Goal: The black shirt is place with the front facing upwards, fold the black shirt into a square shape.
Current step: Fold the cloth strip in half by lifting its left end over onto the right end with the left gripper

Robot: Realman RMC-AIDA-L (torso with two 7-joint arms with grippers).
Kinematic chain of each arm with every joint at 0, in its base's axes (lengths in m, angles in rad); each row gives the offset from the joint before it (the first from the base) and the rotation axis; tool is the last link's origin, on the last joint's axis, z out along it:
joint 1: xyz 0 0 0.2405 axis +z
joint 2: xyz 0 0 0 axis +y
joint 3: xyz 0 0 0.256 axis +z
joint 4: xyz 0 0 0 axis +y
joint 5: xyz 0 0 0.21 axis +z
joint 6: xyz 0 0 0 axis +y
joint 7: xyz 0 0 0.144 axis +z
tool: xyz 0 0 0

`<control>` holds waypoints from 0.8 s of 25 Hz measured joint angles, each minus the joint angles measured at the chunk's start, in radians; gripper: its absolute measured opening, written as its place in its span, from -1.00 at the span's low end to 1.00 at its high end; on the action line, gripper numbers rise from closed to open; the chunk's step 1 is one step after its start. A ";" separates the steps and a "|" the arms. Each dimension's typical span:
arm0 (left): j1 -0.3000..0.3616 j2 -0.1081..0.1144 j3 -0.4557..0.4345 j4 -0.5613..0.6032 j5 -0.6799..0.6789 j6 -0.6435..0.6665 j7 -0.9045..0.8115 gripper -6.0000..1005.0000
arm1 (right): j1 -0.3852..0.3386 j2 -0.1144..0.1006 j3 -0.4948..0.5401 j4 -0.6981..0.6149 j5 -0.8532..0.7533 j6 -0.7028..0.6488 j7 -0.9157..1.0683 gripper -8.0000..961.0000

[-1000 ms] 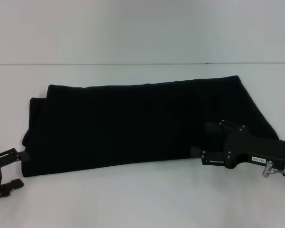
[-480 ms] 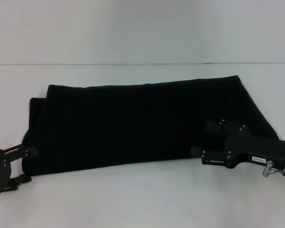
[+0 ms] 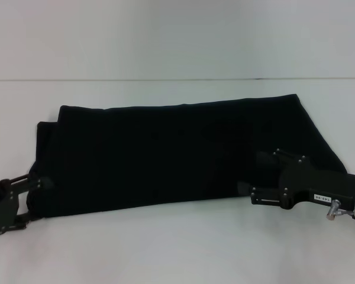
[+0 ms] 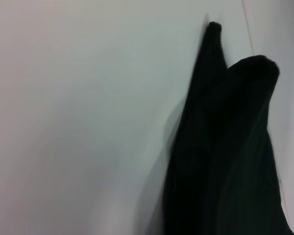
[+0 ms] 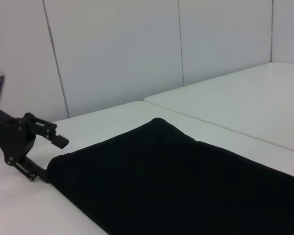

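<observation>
The black shirt lies across the middle of the white table as a long folded band, running from near the table's left edge to well toward its right edge, with its far long edge roughly parallel to the seam line across the table's far side. No lettering or label shows on the cloth in any view; only plain black fabric faces up. The left gripper sits low at the shirt's near left corner, its two fingers spread apart with the upper finger over the cloth's edge and the lower one at the table surface beside the near corner; the right wrist view shows the same gripper with its fingers parted on either side of the shirt's end, open around the edge and not visibly pinching it. The left wrist view shows only the folded end of the shirt lying on the table, with two rounded corners of cloth pointing away. The right gripper rests on the shirt's near right part, close to the near long edge; its fingers merge with the black fabric, so I cannot tell whether they are parted or closed.
</observation>
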 joint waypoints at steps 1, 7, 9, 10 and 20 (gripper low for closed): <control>-0.006 0.000 0.000 0.000 0.000 -0.003 0.000 0.79 | 0.000 0.000 0.000 0.000 0.000 0.000 0.000 0.97; -0.039 0.000 0.015 -0.003 0.000 -0.019 -0.001 0.79 | 0.002 0.000 0.000 0.001 0.000 0.000 0.001 0.97; -0.041 0.000 0.025 -0.005 0.000 -0.023 -0.001 0.78 | 0.002 0.000 0.000 0.002 0.000 0.000 0.001 0.97; -0.041 0.000 0.026 -0.007 0.000 -0.026 -0.001 0.78 | 0.002 0.000 0.000 0.002 0.000 0.000 0.001 0.97; -0.039 0.008 0.088 0.011 0.000 -0.032 0.003 0.74 | 0.003 0.000 0.000 0.003 0.002 0.000 0.001 0.97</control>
